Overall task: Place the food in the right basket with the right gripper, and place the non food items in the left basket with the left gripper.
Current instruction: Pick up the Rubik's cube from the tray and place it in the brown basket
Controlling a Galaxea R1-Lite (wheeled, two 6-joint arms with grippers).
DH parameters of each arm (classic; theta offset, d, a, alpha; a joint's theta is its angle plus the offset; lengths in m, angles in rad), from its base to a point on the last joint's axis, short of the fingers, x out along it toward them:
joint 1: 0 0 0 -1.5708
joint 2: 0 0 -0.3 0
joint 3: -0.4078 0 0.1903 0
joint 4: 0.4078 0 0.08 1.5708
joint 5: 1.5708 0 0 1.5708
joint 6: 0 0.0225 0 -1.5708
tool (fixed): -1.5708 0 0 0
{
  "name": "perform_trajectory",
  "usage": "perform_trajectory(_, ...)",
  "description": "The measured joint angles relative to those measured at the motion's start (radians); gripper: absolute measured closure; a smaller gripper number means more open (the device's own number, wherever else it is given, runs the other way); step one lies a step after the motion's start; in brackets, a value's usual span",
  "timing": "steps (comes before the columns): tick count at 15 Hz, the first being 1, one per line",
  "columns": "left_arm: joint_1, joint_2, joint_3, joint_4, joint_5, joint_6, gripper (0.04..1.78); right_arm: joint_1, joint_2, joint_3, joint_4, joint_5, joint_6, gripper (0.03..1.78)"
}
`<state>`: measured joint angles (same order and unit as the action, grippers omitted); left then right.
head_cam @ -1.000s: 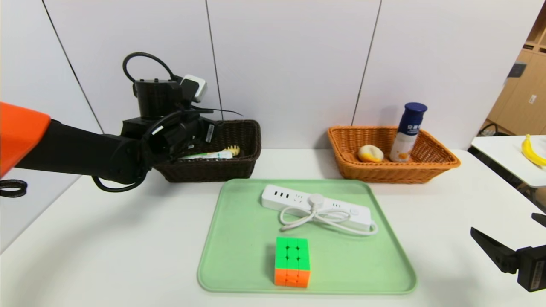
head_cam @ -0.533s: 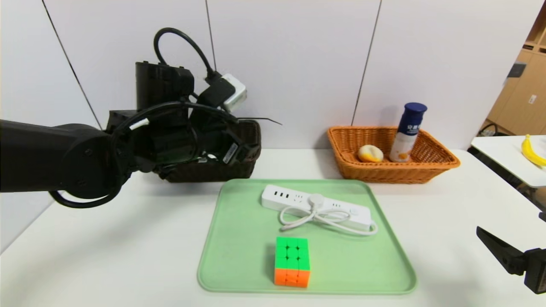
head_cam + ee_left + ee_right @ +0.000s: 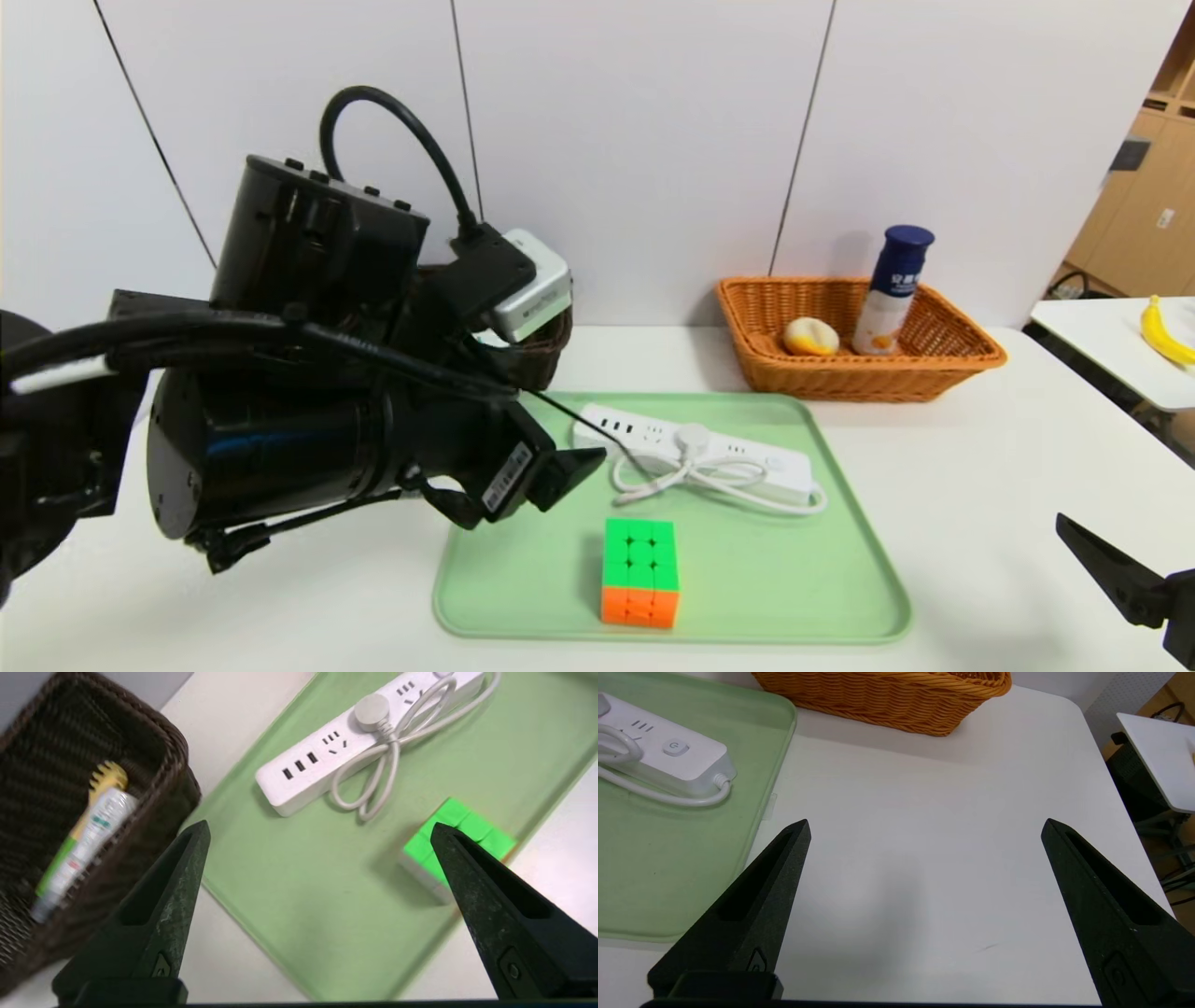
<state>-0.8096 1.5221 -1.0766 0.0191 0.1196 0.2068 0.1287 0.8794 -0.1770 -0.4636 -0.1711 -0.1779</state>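
A white power strip [image 3: 691, 453] with a coiled cord and a green-and-orange puzzle cube [image 3: 639, 571] lie on the green tray [image 3: 523, 597]. My left gripper [image 3: 532, 485] is open and empty, above the tray's left part, between the dark basket [image 3: 154, 732] and the cube [image 3: 460, 823]. The left wrist view shows the gripper [image 3: 320, 826] over bare tray [image 3: 299, 896], with the strip [image 3: 303, 772] beyond. The dark basket holds a tube [image 3: 88, 844] and a yellow comb [image 3: 108, 775]. My right gripper [image 3: 924, 823] is open and empty over the bare table at the front right.
The orange basket [image 3: 952, 359] at the back right holds a bun [image 3: 810, 336] and a blue-capped bottle [image 3: 892, 289]. My left arm hides most of the dark basket [image 3: 551, 345] in the head view. A banana [image 3: 1162, 336] lies on a side table at the far right.
My left arm has swung from over the dark basket forward and right, and its open gripper is now over the tray's left part. The right gripper has drawn back slightly.
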Motion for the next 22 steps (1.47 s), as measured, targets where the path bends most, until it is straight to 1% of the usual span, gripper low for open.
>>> perform_trajectory(3, -0.127, -0.016, -0.005, 0.074, 0.237, -0.338, 0.15, 0.0, -0.023, 0.034, 0.001, 0.0, 0.01, 0.1)
perform_trajectory(4, -0.153, -0.015, -0.009, 0.103, 0.31, -0.424, 0.15, 0.0, -0.029, 0.044, 0.0, 0.0, 0.013, 0.1)
perform_trajectory(5, -0.171, -0.013, -0.017, 0.143, 0.372, -0.497, 0.14, 0.0, -0.036, 0.051, 0.0, 0.001, 0.014, 0.1)
perform_trajectory(6, -0.183, -0.01, -0.022, 0.199, 0.413, -0.558, 0.14, 0.0, -0.04, 0.055, 0.001, 0.002, 0.013, 0.1)
perform_trajectory(7, -0.191, -0.008, -0.026, 0.263, 0.432, -0.621, 0.13, 0.0, -0.045, 0.056, 0.0, 0.0, 0.013, 0.1)
perform_trajectory(9, -0.221, -0.004, -0.027, 0.353, 0.434, -0.74, 0.13, 0.0, -0.057, 0.067, 0.0, 0.003, 0.012, 0.1)
perform_trajectory(11, -0.279, 0.004, -0.023, 0.398, 0.43, -0.842, 0.13, 0.0, -0.074, 0.084, 0.011, 0.0, 0.008, 0.1)
perform_trajectory(13, -0.34, 0.019, -0.037, 0.423, 0.421, -0.934, 0.13, 0.001, -0.101, 0.088, 0.063, 0.0, 0.0, 0.1)
perform_trajectory(15, -0.386, 0.035, -0.077, 0.438, 0.383, -0.969, 0.13, 0.004, -0.148, 0.074, 0.162, 0.002, -0.017, 0.1)
perform_trajectory(17, -0.405, 0.06, -0.103, 0.441, 0.366, -0.977, 0.13, 0.006, -0.194, 0.048, 0.244, 0.0, -0.023, 0.1)
perform_trajectory(22, -0.412, 0.156, -0.164, 0.434, 0.359, -0.987, 0.13, -0.001, -0.237, 0.018, 0.261, 0.0, -0.023, 0.1)
